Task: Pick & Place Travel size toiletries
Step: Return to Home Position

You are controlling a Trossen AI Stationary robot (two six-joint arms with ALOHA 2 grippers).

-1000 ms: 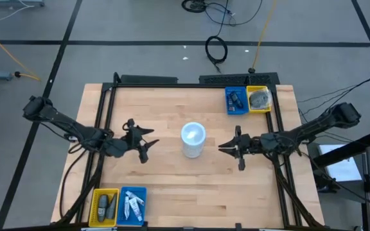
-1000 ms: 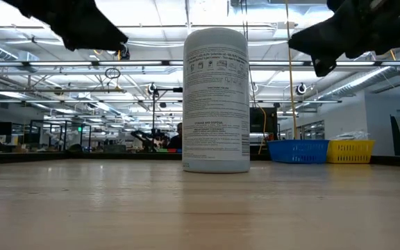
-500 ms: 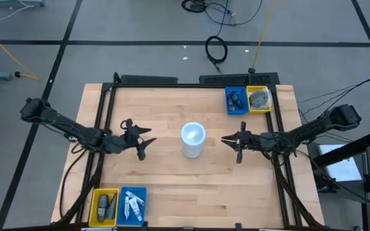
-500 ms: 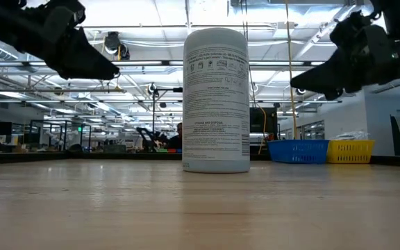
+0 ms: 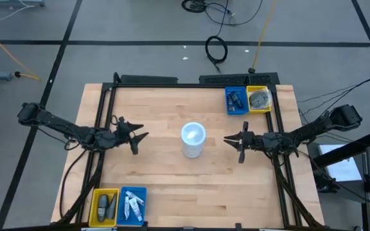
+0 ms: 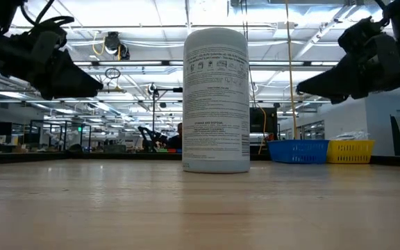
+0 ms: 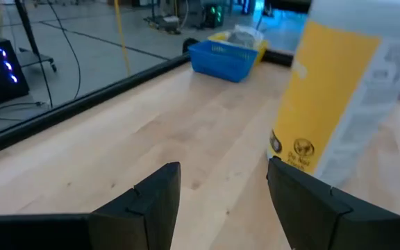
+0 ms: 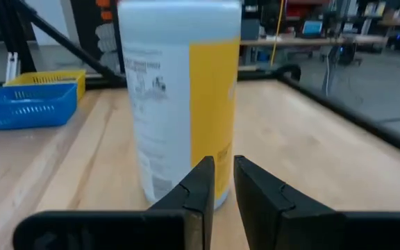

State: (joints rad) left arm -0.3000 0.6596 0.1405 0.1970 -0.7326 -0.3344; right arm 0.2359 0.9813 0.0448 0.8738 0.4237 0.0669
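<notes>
The travel size toiletries lie in small trays. Dark pieces [image 5: 105, 205] fill the near-left yellow tray [image 5: 96, 195], and white tubes [image 5: 132, 205] the blue tray [image 5: 140, 192] beside it. A dark piece [image 5: 236, 99] and a greyish one [image 5: 259, 98] sit in the far-right trays. My left gripper [image 5: 139, 140] hovers open and empty to the left of the white cylinder [image 5: 193, 138]. My right gripper [image 5: 228, 140] hovers to the cylinder's right, shut to a narrow slit [image 8: 224, 167] with nothing in it. Both point level at the cylinder.
The tall white cylinder [image 6: 216, 97] stands upright on its base at the table's middle, between the two grippers. A blue tray [image 6: 298, 151] and a yellow tray [image 6: 351, 151] stand at the far right. A black frame [image 5: 172, 82] borders the wooden top.
Both grippers have sunk toward the table. My left gripper has also drawn back from the cylinder toward the table's left edge. My right gripper has drawn back slightly toward the right edge. Neither has opened or shut.
</notes>
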